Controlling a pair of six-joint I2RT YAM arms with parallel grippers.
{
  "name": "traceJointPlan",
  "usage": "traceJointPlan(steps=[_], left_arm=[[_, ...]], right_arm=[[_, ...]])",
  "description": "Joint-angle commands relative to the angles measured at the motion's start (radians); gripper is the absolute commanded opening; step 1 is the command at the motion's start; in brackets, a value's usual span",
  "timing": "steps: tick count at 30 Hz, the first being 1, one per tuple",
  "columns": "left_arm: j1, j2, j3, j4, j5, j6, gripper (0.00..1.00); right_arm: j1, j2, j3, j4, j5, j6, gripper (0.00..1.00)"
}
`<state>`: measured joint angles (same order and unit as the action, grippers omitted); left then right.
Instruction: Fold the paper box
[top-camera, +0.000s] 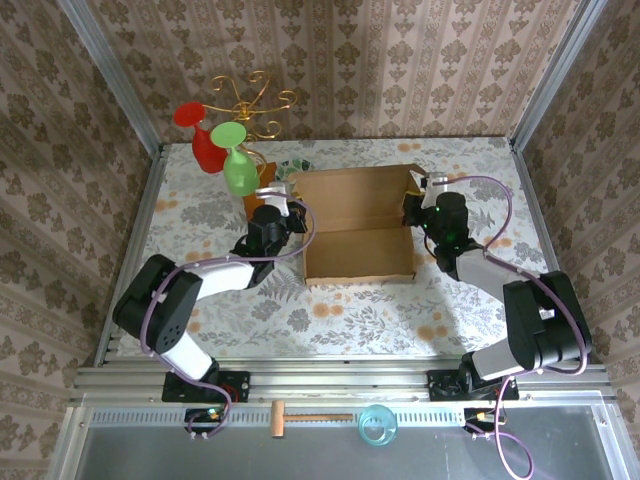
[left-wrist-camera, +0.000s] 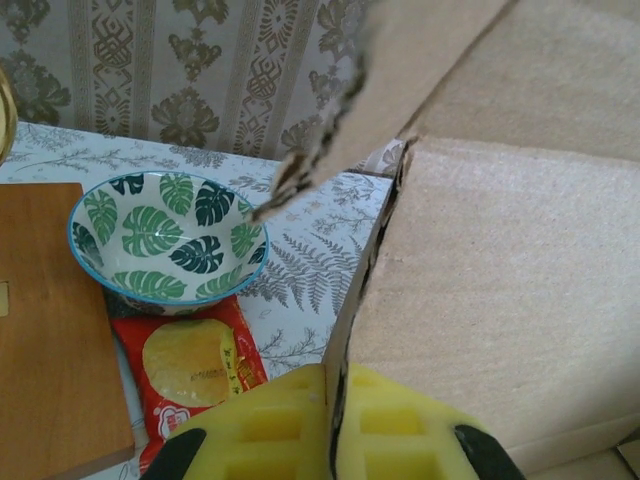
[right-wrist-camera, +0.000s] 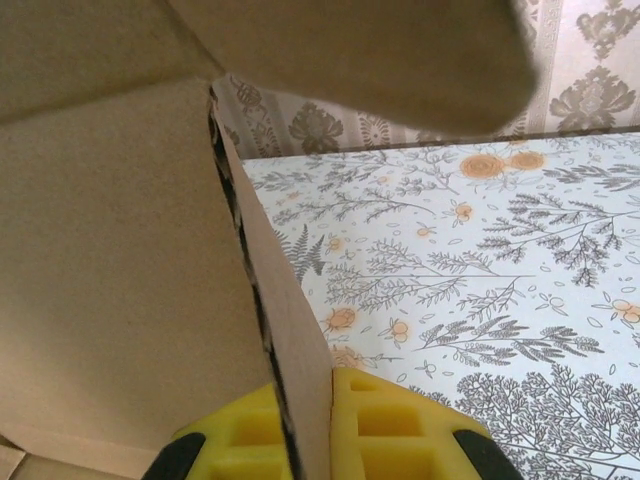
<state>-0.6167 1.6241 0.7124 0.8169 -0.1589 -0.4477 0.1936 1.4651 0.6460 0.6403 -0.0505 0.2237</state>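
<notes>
The paper box (top-camera: 358, 225) is a brown corrugated cardboard mailer lying open in the middle of the table, its side walls raised. My left gripper (top-camera: 283, 205) is shut on the box's left wall; in the left wrist view the yellow pads (left-wrist-camera: 262, 430) squeeze the wall's edge (left-wrist-camera: 375, 260). My right gripper (top-camera: 418, 205) is shut on the right wall, and the right wrist view shows that wall (right-wrist-camera: 290, 330) clamped between the yellow pads (right-wrist-camera: 400, 430). A loose flap (right-wrist-camera: 400, 60) hangs above the right wall.
A gold wire stand on a wooden base (top-camera: 258, 195) holds red (top-camera: 205, 140) and green (top-camera: 235, 165) glasses at the back left. A leaf-patterned bowl (left-wrist-camera: 165, 235) and a red snack packet (left-wrist-camera: 195, 370) lie left of the box. A hammer (top-camera: 305, 416) and a clear ring (top-camera: 377, 425) rest on the near rail.
</notes>
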Motion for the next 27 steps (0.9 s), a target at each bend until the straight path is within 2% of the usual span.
traceJointPlan(steps=[1, 12, 21, 27], left_arm=[[-0.029, 0.033, 0.011, 0.138, -0.005, 0.036, 0.0], [-0.119, 0.11, -0.104, 0.462, -0.132, 0.117, 0.0], [-0.198, 0.132, -0.138, 0.485, -0.187, 0.185, 0.0], [-0.254, 0.173, -0.131, 0.487, -0.288, 0.162, 0.0]], right_arm=[[0.009, 0.011, -0.045, 0.16, 0.027, 0.055, 0.06], [0.007, 0.058, -0.126, 0.309, 0.049, 0.105, 0.1], [0.007, 0.098, -0.143, 0.367, 0.045, 0.139, 0.13], [0.013, 0.101, -0.165, 0.379, 0.065, 0.154, 0.13]])
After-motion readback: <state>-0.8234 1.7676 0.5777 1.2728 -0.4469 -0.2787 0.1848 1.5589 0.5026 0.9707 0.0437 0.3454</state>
